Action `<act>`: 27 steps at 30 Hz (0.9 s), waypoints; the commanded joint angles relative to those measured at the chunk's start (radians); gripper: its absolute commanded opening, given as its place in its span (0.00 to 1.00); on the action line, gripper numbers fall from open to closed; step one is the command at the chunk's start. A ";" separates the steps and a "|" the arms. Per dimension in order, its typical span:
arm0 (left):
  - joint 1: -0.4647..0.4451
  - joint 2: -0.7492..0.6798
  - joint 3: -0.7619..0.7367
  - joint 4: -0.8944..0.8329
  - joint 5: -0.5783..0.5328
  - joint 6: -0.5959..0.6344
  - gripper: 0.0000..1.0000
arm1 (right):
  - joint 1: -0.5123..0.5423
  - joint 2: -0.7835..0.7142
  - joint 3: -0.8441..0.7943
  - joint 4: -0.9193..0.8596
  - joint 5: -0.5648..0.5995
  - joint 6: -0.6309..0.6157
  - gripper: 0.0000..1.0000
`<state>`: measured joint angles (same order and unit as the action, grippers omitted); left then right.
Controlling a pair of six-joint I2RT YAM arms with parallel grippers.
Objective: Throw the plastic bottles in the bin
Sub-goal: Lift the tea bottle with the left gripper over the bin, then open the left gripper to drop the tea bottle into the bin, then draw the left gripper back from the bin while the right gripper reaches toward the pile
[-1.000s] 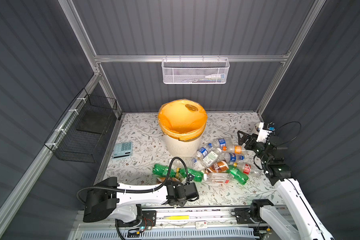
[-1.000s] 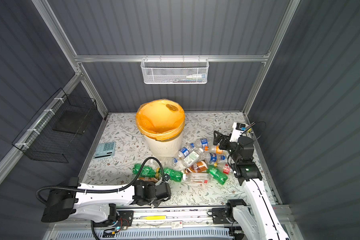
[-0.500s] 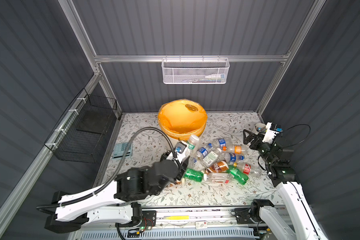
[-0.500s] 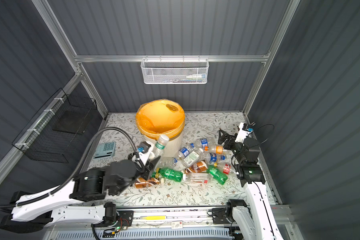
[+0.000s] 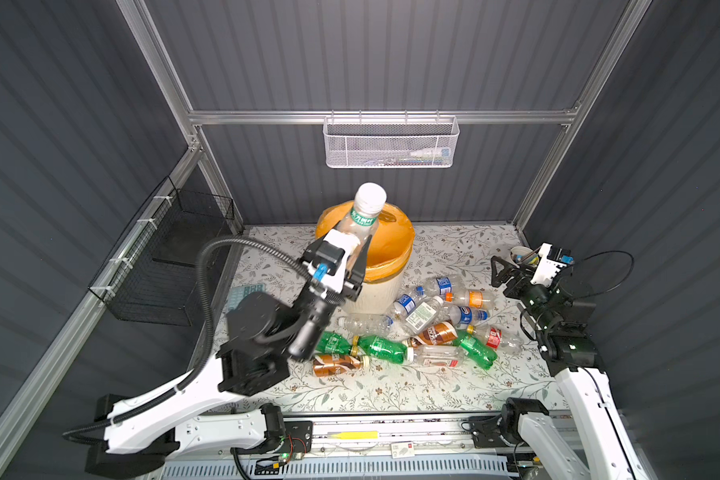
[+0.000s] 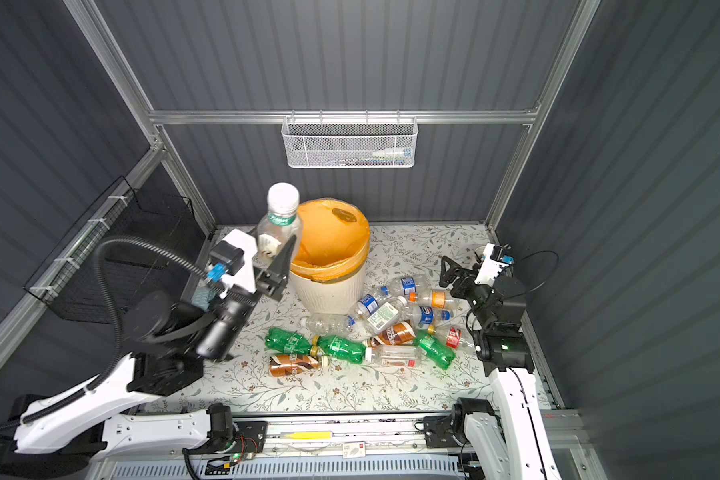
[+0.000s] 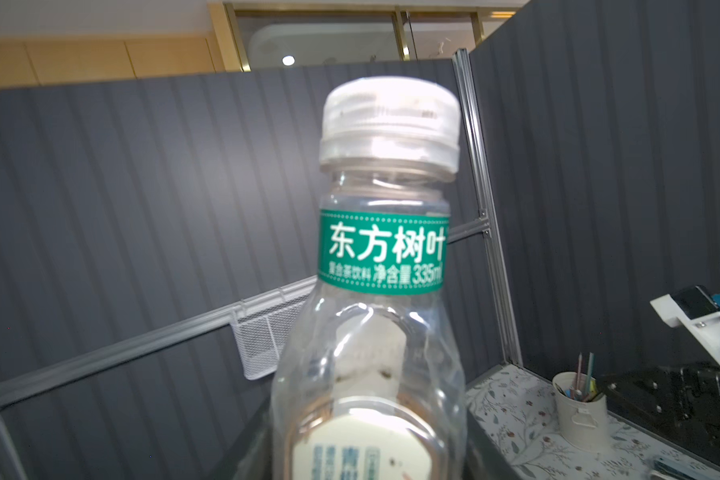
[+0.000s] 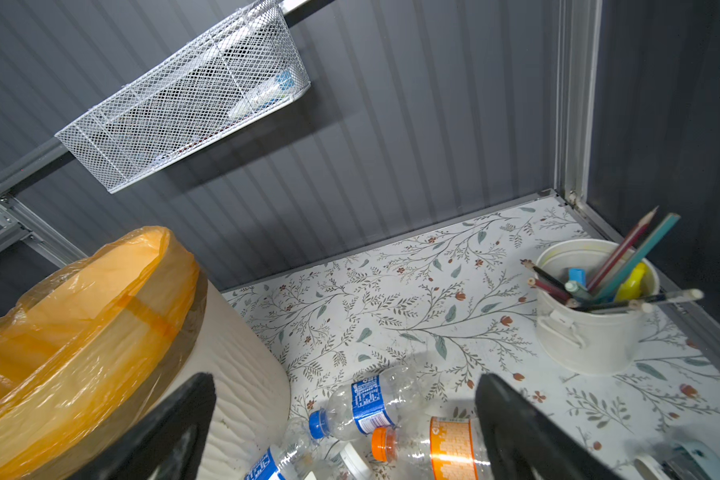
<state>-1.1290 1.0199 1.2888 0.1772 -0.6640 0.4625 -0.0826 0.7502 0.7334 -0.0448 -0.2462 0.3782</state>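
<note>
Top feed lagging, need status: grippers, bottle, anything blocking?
Left gripper shut on white-capped bottle, raised at the bin rim, not released. Right gripper open, empty, by the bottle pile. Nothing visible blocking the bin mouth.

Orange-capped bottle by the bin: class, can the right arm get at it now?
Probably yes: the right gripper hangs open close to the orange-capped bottle, nothing standing between them, while the left gripper holds a white-capped bottle up near the bin.

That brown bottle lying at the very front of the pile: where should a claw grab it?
Probably grip the brown bottle at its labelled middle, coming straight down. It lies flat on its side with bare table in front; green bottles crowd its back.
</note>
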 commanded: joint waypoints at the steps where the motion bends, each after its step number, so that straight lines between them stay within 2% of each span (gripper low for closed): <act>1: 0.331 0.093 -0.005 -0.145 0.320 -0.368 0.40 | -0.003 0.024 0.009 0.037 -0.077 0.040 0.99; 2: 0.431 0.158 0.014 -0.182 0.429 -0.451 0.41 | -0.003 0.036 0.007 0.042 -0.119 0.048 0.99; 3: 0.489 0.224 0.044 -0.219 0.498 -0.500 0.46 | -0.003 0.045 0.009 0.039 -0.141 0.049 0.99; 4: 0.534 0.305 0.105 -0.290 0.549 -0.535 0.61 | -0.003 0.055 0.015 0.027 -0.159 0.046 0.99; 5: 0.549 0.365 0.192 -0.365 0.579 -0.558 0.82 | -0.003 0.060 0.024 0.009 -0.173 0.033 0.99; 6: 0.552 0.392 0.234 -0.398 0.618 -0.553 0.87 | -0.003 0.060 0.032 -0.014 -0.172 0.020 0.99; 7: 0.552 0.384 0.242 -0.376 0.667 -0.546 0.98 | -0.003 0.053 0.042 -0.043 -0.158 0.003 0.99; 10: 0.551 0.267 0.190 -0.229 0.683 -0.529 1.00 | -0.006 0.009 0.036 -0.081 -0.055 -0.025 0.99; 16: 0.551 0.108 0.191 -0.241 0.637 -0.459 1.00 | -0.023 -0.021 0.027 -0.144 0.045 -0.022 0.99; 22: 0.551 0.014 -0.029 -0.211 0.469 -0.488 1.00 | -0.023 -0.014 0.008 -0.270 0.109 0.061 0.99; 27: 0.551 -0.063 -0.186 -0.225 0.351 -0.551 1.00 | -0.022 -0.054 -0.090 -0.285 0.069 0.129 0.99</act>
<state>-0.5808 0.9722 1.1656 -0.0013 -0.2131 -0.0414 -0.1040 0.7105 0.6857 -0.2821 -0.1696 0.4538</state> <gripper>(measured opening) 0.997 0.991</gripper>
